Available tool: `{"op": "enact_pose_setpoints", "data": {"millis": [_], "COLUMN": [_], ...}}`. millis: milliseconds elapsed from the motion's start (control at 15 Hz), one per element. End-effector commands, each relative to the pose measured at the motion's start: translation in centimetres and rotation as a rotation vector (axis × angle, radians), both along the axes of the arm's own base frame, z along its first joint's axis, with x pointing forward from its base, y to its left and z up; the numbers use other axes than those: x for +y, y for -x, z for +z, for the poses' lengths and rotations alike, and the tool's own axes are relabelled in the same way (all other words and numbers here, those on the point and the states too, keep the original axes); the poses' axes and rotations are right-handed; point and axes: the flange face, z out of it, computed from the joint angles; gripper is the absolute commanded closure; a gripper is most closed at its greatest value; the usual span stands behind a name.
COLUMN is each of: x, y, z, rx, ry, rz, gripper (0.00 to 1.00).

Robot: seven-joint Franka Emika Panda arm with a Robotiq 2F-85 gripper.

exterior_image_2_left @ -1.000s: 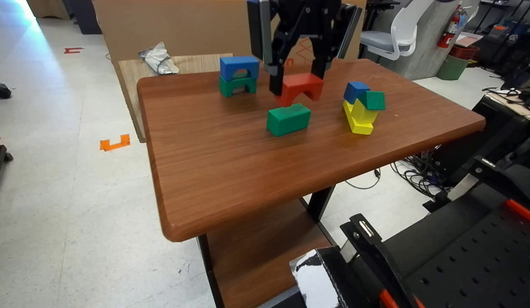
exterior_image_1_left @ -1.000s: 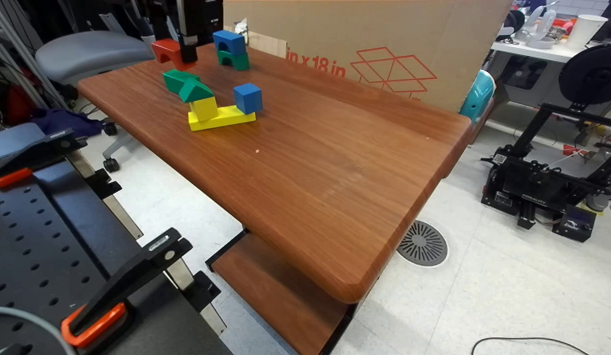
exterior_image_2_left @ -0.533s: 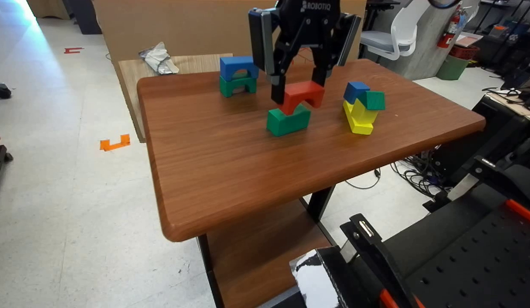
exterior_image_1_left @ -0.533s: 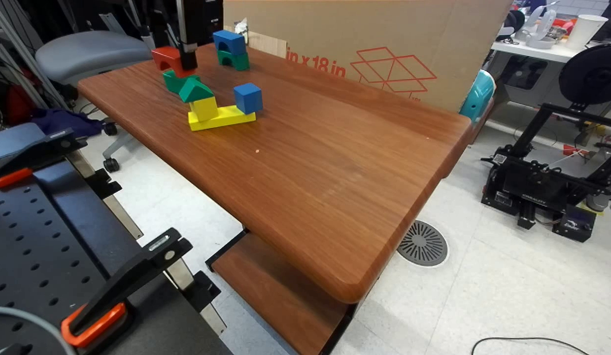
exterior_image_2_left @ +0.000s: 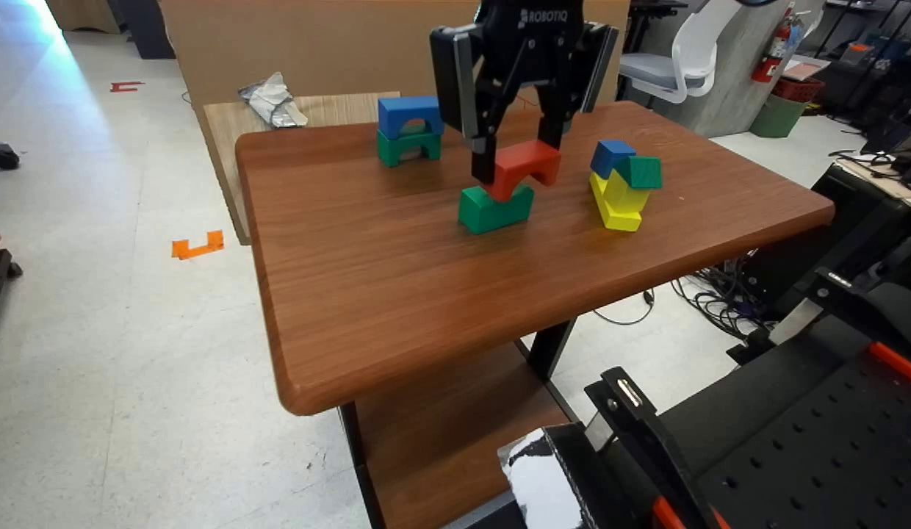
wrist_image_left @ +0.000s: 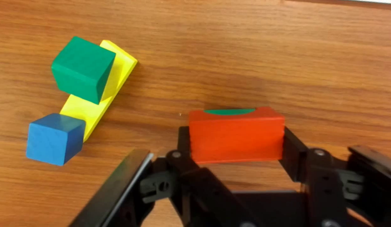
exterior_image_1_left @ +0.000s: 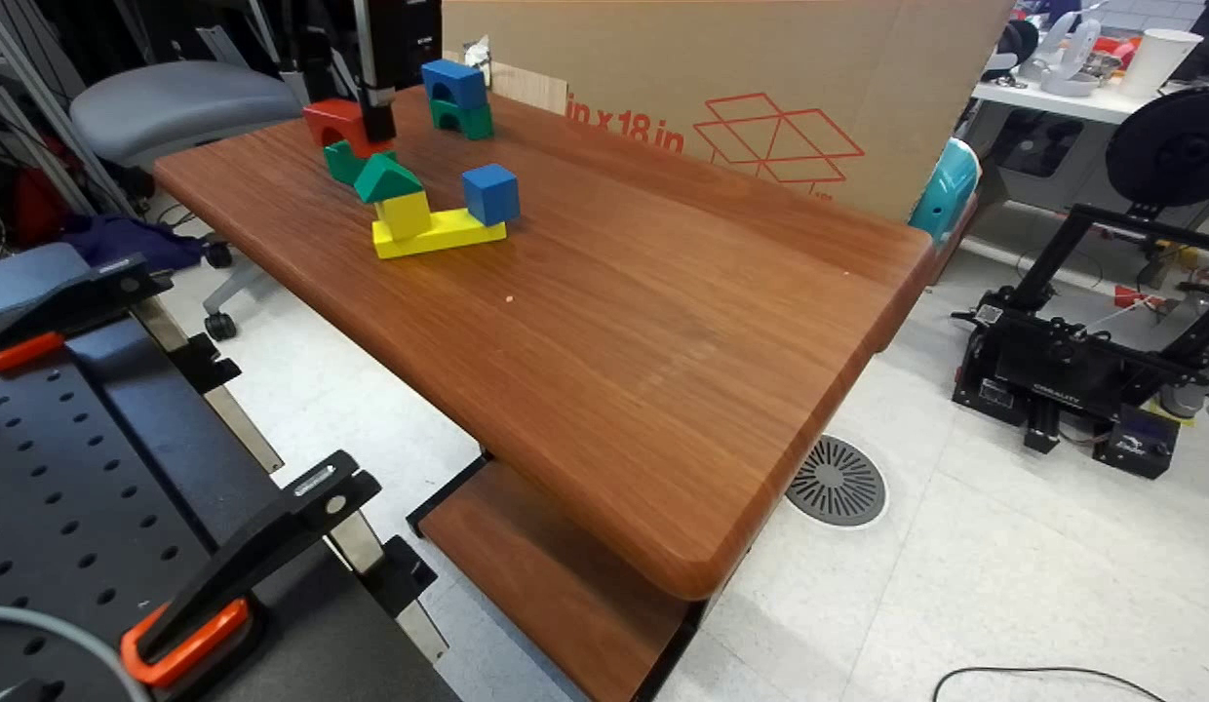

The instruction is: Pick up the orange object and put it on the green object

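The orange object (exterior_image_2_left: 527,163) is an orange-red arch block, held level between my fingertips. My gripper (wrist_image_left: 236,140) is shut on its two short ends. The green object (exterior_image_2_left: 492,214) is a green block on the table, right under the orange block. Both blocks also show in an exterior view, the orange block (exterior_image_1_left: 336,121) partly covering the green block (exterior_image_1_left: 342,164). In the wrist view a sliver of green (wrist_image_left: 229,112) shows under the arch, and the rest is hidden. I cannot tell whether the two blocks touch.
A yellow piece (exterior_image_2_left: 602,202) bears a yellow block, a green roof-like block (exterior_image_2_left: 641,173) and a blue block (exterior_image_2_left: 612,156), close beside the green block. A blue arch (exterior_image_2_left: 411,114) stands on a green arch (exterior_image_2_left: 409,149) farther back. A cardboard box (exterior_image_1_left: 663,58) stands behind the table.
My gripper has come down with the orange block onto or just above the green block, with a slight sideways shift. The green block and the other blocks have not moved.
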Motion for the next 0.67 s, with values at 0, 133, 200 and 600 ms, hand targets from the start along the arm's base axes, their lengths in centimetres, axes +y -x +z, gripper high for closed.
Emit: {"op": "enact_pose_setpoints", "data": {"millis": [0, 133, 200, 600], "x": [0.72, 1.01, 1.12, 1.35], "y": [-0.44, -0.53, -0.62, -1.3], "z": [-0.31, -0.35, -0.39, -0.82], "rx": [-0.02, -0.017, -0.014, -0.009], "ry": [0.007, -0.001, -0.005, -0.011], "rz": [0.007, 0.009, 0.009, 0.012], "gripper": [0.58, 0.58, 0.58, 0.58]}}
